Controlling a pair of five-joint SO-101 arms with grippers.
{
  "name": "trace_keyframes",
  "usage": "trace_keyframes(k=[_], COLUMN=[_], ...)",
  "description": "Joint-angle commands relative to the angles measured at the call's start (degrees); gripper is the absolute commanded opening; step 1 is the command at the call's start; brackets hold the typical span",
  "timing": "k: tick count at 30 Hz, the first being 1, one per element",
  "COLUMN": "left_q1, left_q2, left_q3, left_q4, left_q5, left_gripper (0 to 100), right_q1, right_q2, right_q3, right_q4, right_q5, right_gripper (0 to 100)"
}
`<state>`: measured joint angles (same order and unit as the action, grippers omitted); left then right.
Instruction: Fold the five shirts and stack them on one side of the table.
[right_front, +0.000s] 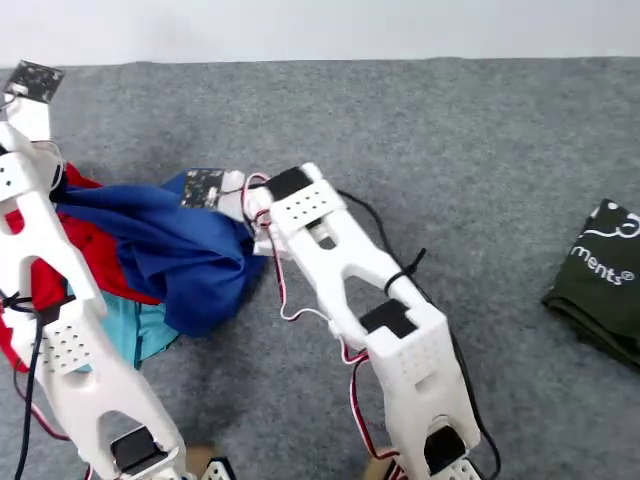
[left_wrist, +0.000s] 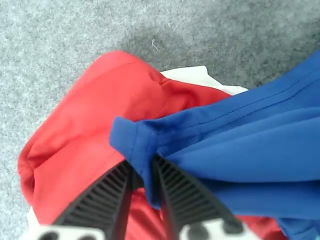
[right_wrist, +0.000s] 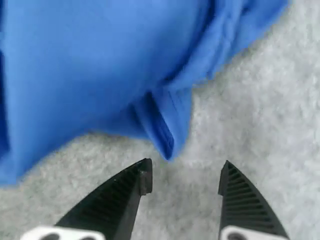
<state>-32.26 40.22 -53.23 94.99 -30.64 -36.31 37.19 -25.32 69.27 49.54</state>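
A blue shirt (right_front: 180, 255) lies bunched at the left of the grey table, over a red shirt (right_front: 95, 255) and a teal one (right_front: 140, 330). My left gripper (left_wrist: 144, 172) is shut on a corner of the blue shirt (left_wrist: 235, 150), held above the red shirt (left_wrist: 100, 135); a white shirt edge (left_wrist: 195, 74) peeks out beyond. My right gripper (right_wrist: 184, 177) is open just above the carpet, its fingertips short of a hanging blue shirt hem (right_wrist: 162, 127). A folded dark green shirt (right_front: 600, 280) rests at the table's right edge.
The grey carpeted tabletop (right_front: 450, 150) stretches wide between the pile and the green shirt. The right arm's white body (right_front: 370, 300) crosses the middle; the left arm (right_front: 60, 330) stands over the pile's left side.
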Motion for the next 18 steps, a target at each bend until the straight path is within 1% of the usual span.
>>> trace_keyframes(k=[1,5,11,14,16,18], left_q1=[-0.26,-0.09,-0.18,-0.26,-0.26,-0.26], left_q2=[-0.62,-0.53,-0.53,-0.53,-0.53,-0.53], left_q3=[-0.48,-0.22,-0.13,-0.13,-0.13,-0.13], left_q4=[-1.14,-1.14,-1.14,-1.14,-1.14,-1.14], left_q5=[-0.53,-0.44,-0.44,-0.44,-0.44,-0.44], left_gripper=[0,0,0,0,0,0], right_q1=[-1.80,-2.15,-1.54,-1.19,-1.19,-1.19], right_q2=[0.57,4.53,13.58,18.42,21.23,23.43], right_q3=[-3.52,-7.12,-17.58,-23.82,-28.57,-33.41], right_q4=[-0.92,-1.01,-0.75,0.92,3.30,5.76], right_q5=[0.88,0.88,0.97,2.99,3.69,3.69], right_gripper=[23.0,23.0,22.6,21.7,16.5,8.1])
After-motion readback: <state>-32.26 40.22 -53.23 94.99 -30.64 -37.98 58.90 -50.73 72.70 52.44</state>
